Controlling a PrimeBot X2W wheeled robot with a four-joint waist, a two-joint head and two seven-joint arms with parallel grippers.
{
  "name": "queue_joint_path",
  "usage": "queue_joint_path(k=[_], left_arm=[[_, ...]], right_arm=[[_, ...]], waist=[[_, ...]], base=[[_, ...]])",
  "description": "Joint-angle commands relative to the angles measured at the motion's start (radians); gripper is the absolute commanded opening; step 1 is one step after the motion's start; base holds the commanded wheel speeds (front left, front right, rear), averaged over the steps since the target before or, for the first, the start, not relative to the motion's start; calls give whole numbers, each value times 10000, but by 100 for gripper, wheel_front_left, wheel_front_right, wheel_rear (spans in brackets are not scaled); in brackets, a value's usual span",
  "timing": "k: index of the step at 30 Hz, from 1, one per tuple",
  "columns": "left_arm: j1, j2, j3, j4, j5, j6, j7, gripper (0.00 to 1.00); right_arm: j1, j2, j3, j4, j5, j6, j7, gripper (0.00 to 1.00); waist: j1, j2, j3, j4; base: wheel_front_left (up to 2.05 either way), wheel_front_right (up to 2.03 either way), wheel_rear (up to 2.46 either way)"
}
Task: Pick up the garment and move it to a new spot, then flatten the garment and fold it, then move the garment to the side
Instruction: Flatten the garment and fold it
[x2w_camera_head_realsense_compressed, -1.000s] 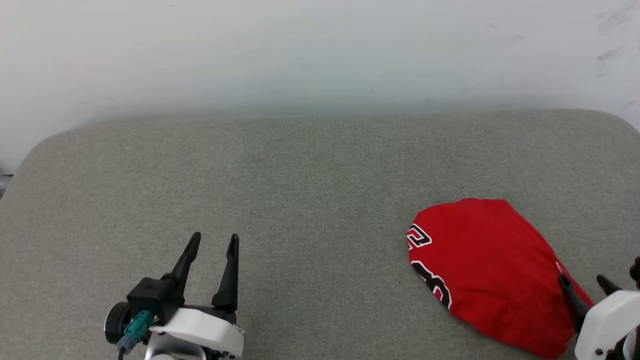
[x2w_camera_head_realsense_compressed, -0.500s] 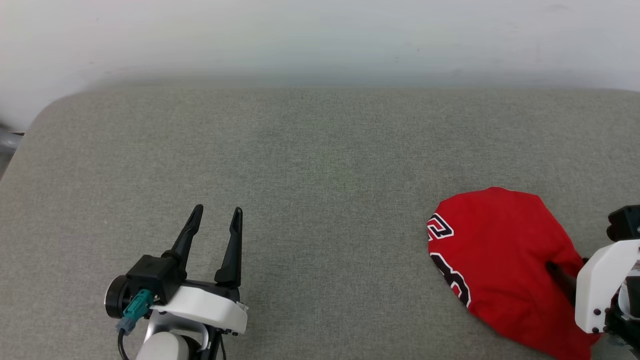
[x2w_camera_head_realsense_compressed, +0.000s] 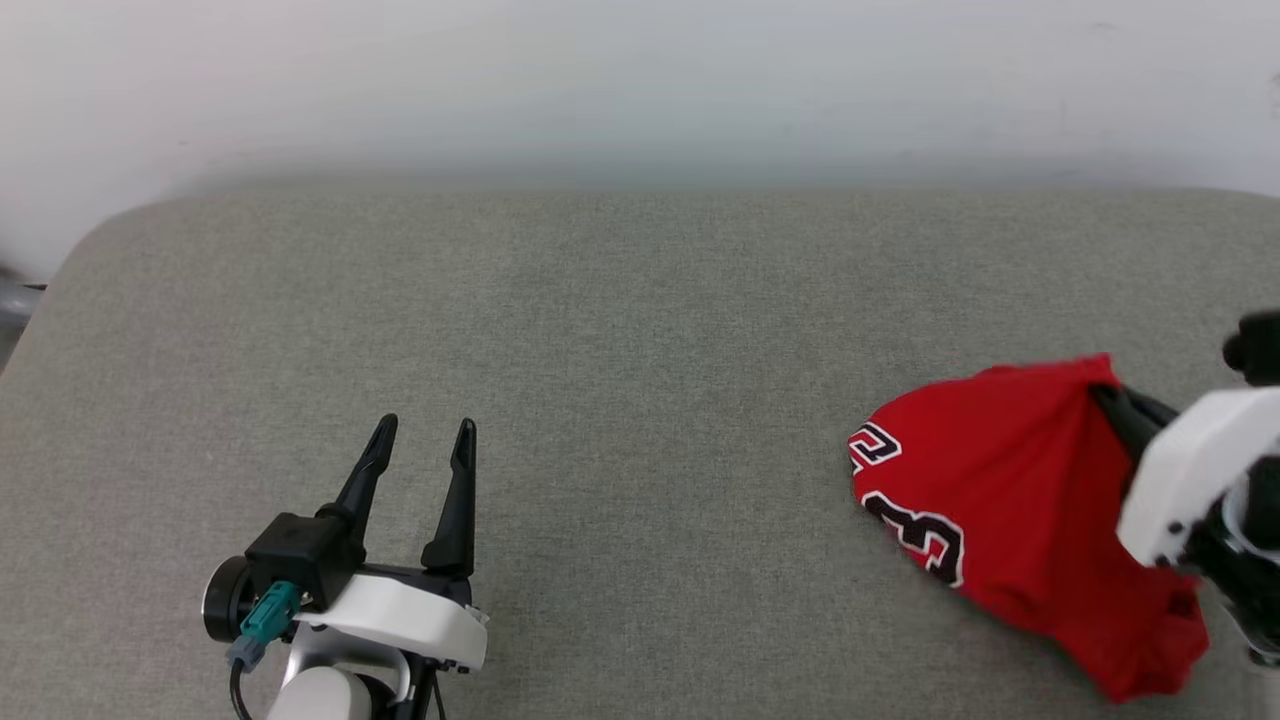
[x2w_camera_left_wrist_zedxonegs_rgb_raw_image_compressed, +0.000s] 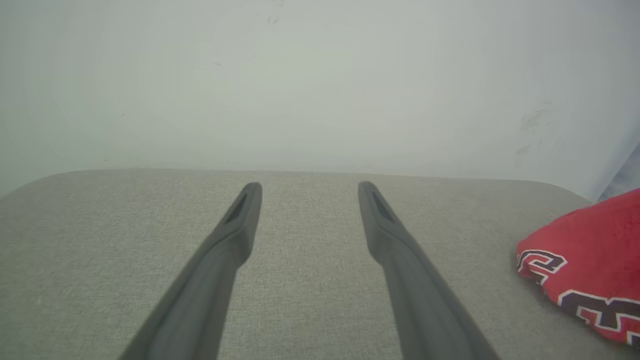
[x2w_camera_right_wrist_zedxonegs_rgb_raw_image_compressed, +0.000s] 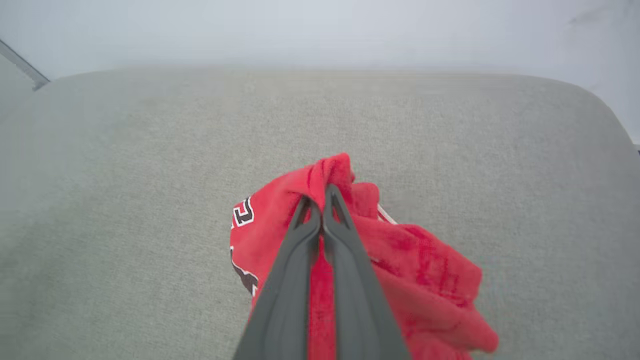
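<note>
Closing within the last second, the right claw (x2w_camera_head_realsense_compressed: 1102, 392) has pinched a fold of the red basketball jersey (x2w_camera_head_realsense_compressed: 990, 480). That side of the cloth has gone from a low flat mound to a gathered peak at the fingertips. In the right wrist view, the two dark fingers (x2w_camera_right_wrist_zedxonegs_rgb_raw_image_compressed: 305, 235) are pressed together with red fabric bunched around their tips. A thin strip of white trim (x2w_camera_right_wrist_zedxonegs_rgb_raw_image_compressed: 385, 215) shows just beside them.

The jersey lies on the grey fabric bench (x2w_camera_head_realsense_compressed: 640, 330), well to the right of the left claw (x2w_camera_head_realsense_compressed: 422, 432). Its lower part sags onto the surface. Its white-outlined black numbers (x2w_camera_head_realsense_compressed: 925, 535) are on the edge nearest the left claw.

The left claw stands where it was, its fingers spread apart with nothing between them, pointing toward the pale wall (x2w_camera_head_realsense_compressed: 640, 80).
</note>
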Motion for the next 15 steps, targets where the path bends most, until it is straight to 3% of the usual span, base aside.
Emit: queue_joint_path(k=[1, 7, 15], left_arm=[[58, 47, 7, 19, 48, -21, -24, 100], [77, 54, -121, 126, 63, -23, -24, 100], [168, 97, -371, 206, -21, -23, -24, 100]], right_arm=[[-380, 355, 117, -135, -105, -3, -312, 0], [-1237, 1611, 1259, 51, -10, -3, -1398, 0], [-1241, 2070, 4458, 936, 895, -5, -2497, 0]], waist=[[-1, 0, -69, -46], [-1, 0, -296, 1], [-1, 0, -402, 305]], base=[[0, 0, 0], [0, 0, 0], [0, 0, 0]])
